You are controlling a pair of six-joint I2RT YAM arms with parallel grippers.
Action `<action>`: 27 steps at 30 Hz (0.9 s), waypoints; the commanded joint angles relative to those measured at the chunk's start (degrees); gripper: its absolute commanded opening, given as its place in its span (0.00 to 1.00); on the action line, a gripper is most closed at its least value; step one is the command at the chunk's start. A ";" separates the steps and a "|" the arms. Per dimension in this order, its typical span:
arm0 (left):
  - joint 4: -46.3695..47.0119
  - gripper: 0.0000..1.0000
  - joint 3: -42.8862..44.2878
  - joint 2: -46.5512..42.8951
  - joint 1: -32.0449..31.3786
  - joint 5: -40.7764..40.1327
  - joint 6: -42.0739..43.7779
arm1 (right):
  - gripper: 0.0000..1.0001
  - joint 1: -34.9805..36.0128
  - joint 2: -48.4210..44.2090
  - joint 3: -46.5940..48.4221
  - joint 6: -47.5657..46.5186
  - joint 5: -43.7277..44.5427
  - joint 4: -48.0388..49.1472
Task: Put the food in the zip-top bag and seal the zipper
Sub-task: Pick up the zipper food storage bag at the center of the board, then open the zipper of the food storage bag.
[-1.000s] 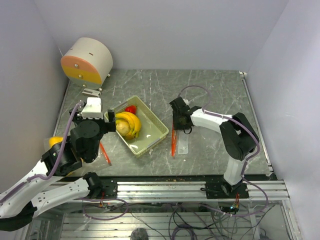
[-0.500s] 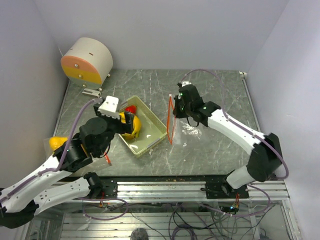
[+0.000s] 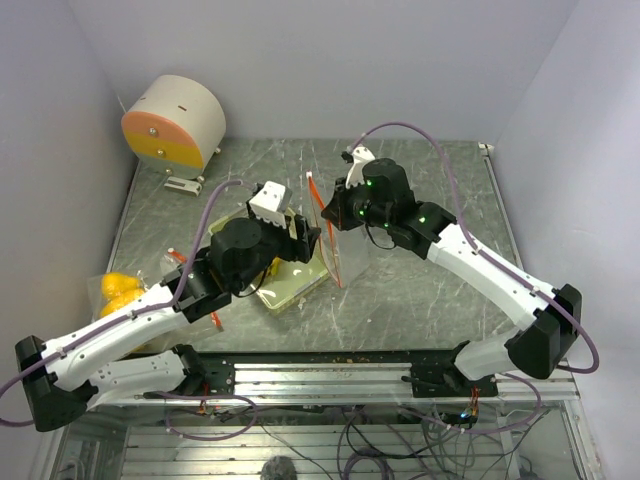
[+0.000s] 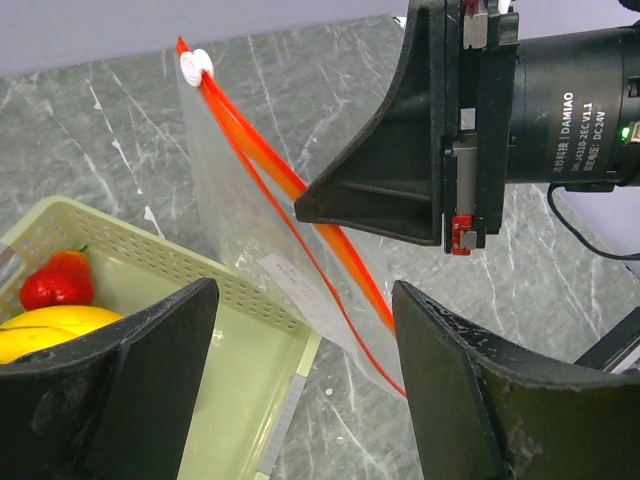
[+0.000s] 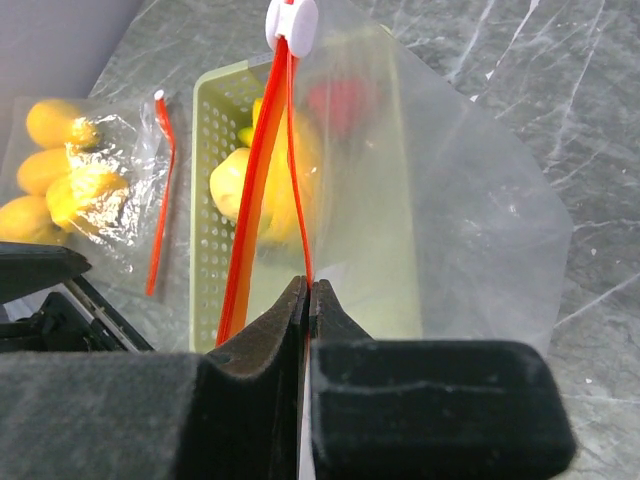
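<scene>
A grey-green marbled worktop (image 3: 400, 310) sits enclosed by plain pale walls (image 3: 330, 70) on three sides. At its far left corner stands a cream-and-orange drum (image 3: 175, 122); along its near edge runs a metal rail (image 3: 330, 378).

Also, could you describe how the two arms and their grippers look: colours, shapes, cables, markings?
Both the left arm and the right arm have white shells with black joints, and a thin purple cable loops along each. The left gripper and right gripper have black, wedge-shaped fingers. The right wrist motor is black, printed DAMIAO in white, with a green light.
</scene>
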 commanded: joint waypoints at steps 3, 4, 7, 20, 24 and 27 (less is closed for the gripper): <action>6.36 0.79 -0.34 1.73 -0.23 0.79 -4.53 | 0.00 0.85 -2.00 1.33 -0.42 -1.62 1.76; 6.86 0.79 -0.62 2.17 -0.26 0.95 -4.83 | 0.00 0.91 -2.30 1.40 -0.40 -1.61 1.64; 7.56 0.76 -1.20 3.50 -0.26 1.40 -5.45 | 0.00 1.08 -3.10 1.42 -0.42 -1.47 1.30; 11.99 0.60 -4.33 7.84 -0.24 2.50 -7.60 | 0.00 1.49 -6.63 1.20 0.00 -1.84 0.76; 11.89 0.47 -3.95 9.33 -0.25 1.33 -7.06 | 0.00 1.57 -7.37 1.16 -0.04 -1.04 0.18; 9.91 0.25 -3.70 9.11 -0.20 -2.84 -6.26 | 0.00 1.58 -7.73 1.68 -0.44 1.07 -1.39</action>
